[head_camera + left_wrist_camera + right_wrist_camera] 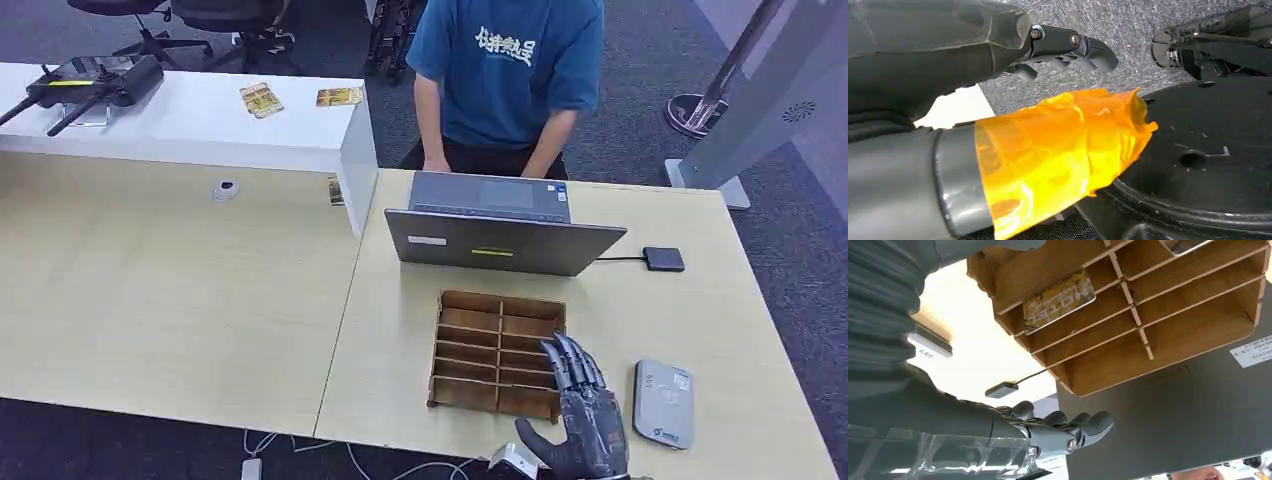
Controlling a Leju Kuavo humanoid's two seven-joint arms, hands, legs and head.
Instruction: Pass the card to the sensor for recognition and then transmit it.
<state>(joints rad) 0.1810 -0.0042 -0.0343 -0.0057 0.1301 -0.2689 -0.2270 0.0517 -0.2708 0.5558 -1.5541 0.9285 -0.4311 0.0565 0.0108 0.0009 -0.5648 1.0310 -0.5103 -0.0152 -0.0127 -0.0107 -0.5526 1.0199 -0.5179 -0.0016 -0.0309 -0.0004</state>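
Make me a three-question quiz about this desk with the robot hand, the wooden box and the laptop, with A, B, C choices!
1. Where is the grey card reader?
A. On the white counter
B. On the table beside the right hand
C. On top of the laptop

2. What colour is the person's shirt?
A. Red
B. Yellow
C. Blue

3. What is the right hand doing?
A. Holding nothing, fingers stretched out
B. Gripping a card
C. Pressing the laptop keys

Answers:
1. B: in the head view the reader lies flat on the table next to the hand.
2. C: the shirt behind the laptop is blue.
3. A: the hand's fingers lie straight over the wooden organizer; the card sits in a slot.
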